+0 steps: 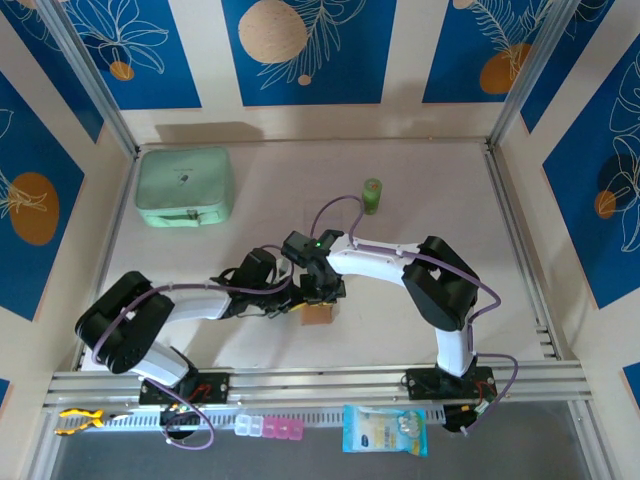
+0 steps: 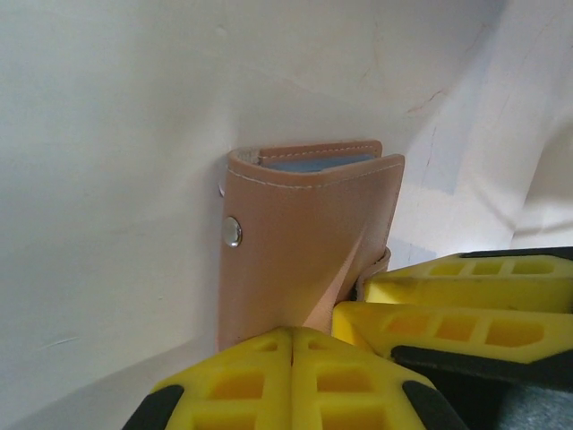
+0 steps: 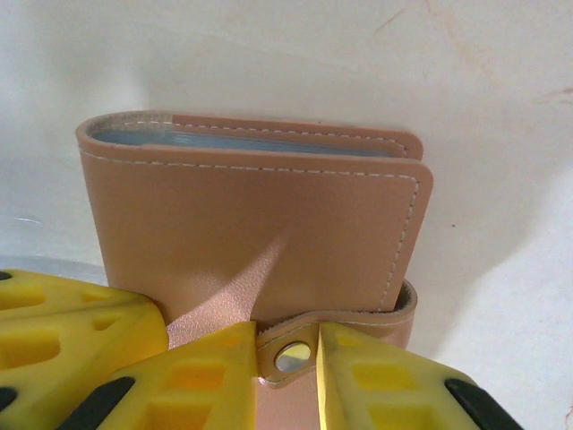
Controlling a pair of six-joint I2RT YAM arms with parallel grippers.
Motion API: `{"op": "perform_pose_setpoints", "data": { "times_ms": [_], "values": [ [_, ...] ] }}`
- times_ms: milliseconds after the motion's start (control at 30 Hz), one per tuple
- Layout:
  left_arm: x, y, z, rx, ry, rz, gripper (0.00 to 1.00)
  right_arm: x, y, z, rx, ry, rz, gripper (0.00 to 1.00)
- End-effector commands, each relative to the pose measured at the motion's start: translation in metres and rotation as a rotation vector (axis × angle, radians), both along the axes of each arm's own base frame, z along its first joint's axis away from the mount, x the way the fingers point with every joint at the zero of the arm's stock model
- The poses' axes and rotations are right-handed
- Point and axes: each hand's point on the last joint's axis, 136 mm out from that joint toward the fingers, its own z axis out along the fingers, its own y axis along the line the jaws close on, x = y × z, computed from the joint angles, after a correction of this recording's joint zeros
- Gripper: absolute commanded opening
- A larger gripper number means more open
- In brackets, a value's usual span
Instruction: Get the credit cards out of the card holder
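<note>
A white tabletop (image 1: 400,180) sits between blue leaf-patterned walls (image 1: 310,50). Near its front edge, between the two arms, sits a small tan-pink stitched leather card holder (image 3: 251,224), folded shut. The left jaws are clenched together at its lower edge. The right jaws flank its snap tab (image 3: 288,356), narrowly parted; I cannot tell whether they grip it.

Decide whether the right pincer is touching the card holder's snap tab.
Touching. Right wrist view: right pincer fingers press both sides of the snap tab, no gap.
</note>
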Motion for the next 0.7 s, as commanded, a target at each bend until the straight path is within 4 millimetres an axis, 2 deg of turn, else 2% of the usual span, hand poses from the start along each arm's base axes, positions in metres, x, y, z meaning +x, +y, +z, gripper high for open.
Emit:
{"op": "perform_pose_setpoints", "data": {
  "times_ms": [0,400,667],
  "values": [
    [-0.007,-0.003,-0.005,0.012,0.029,-0.026,0.00,-0.014,-0.003,-0.018,-0.038,0.053,0.023,0.22],
    [-0.011,0.010,-0.020,0.105,0.056,-0.019,0.00,-0.012,-0.006,-0.012,-0.036,0.026,0.020,0.16],
    [-0.011,0.014,-0.022,0.130,0.059,-0.013,0.00,-0.004,-0.012,0.006,-0.030,-0.030,0.010,0.22]
  ]
}}
